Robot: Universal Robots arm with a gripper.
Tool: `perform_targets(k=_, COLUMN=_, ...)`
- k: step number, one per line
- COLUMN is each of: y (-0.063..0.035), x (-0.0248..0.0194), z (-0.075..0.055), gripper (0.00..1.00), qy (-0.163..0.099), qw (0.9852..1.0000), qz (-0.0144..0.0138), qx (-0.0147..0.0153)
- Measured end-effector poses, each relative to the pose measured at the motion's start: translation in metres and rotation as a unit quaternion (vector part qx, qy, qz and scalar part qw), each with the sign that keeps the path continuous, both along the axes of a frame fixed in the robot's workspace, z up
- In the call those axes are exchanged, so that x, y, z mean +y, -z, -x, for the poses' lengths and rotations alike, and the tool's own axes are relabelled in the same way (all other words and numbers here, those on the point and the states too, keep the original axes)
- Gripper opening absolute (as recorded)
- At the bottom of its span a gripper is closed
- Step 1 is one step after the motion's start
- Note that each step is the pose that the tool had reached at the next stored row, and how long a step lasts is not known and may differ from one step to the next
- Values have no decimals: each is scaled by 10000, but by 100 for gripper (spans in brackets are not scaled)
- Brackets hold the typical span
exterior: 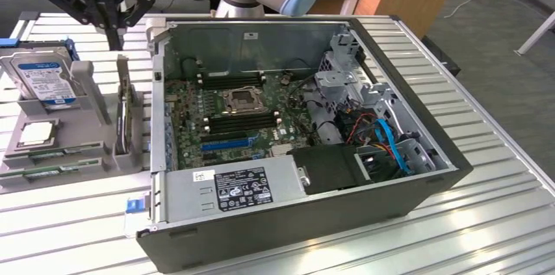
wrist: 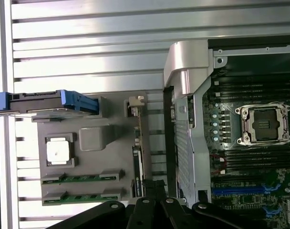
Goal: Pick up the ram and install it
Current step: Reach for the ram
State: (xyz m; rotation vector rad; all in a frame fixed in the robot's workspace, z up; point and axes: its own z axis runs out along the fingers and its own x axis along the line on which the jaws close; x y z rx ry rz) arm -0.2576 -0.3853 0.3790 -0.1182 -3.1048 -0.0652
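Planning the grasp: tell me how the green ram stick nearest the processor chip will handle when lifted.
The ram stick looks thin and narrow, so probably stiff and light. It sits recessed in the grey holder, so it may bind if tilted.

end effector (exterior: 113, 39) | fingers pressed together | pointing down | nothing held

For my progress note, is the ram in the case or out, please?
Out: two ram sticks lie in the tray beside the case.
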Motion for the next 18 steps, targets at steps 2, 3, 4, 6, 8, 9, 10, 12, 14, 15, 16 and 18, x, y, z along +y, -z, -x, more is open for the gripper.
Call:
perform_targets(k=2, y=2, x=1, z=31, gripper=10, qy=0, qw=10000, qz=0, qx=6)
perform_targets(k=3, y=3, x=2, z=48, gripper=10, qy=0, qw=10000, qz=0, qx=10)
perform_targets(k=4, y=4, x=3, z=64, gripper=10, qy=0, qw=10000, qz=0, qx=12)
perform_targets(k=6, y=6, x=4, z=95, gripper=10, qy=0, qw=10000, qz=0, qx=19)
perform_targets(k=8, y=8, x=5, z=125, gripper=10, qy=0, qw=10000, qz=0, qx=25)
perform_targets(k=9, y=9, x=6, z=138, gripper=10, qy=0, qw=10000, qz=0, qx=28)
perform_targets(k=10, y=10, x=6, z=150, gripper=10, qy=0, qw=10000, qz=0, qx=31)
perform_targets(k=12, y=11, x=6, z=173, gripper=10, qy=0, qw=10000, qz=0, qx=37)
perform_targets(k=14, y=14, x=6, z=198, gripper=10, qy=0, qw=10000, qz=0, qx=42)
perform_targets(k=15, y=15, x=7, z=210, gripper=10, qy=0, qw=10000, qz=0, qx=44)
perform_targets(k=16, y=16, x=8, z=223, gripper=10, qy=0, qw=10000, qz=0, qx=46)
perform_targets(k=18, y=17, x=9, z=248, gripper=10, qy=0, qw=10000, qz=0, qx=48)
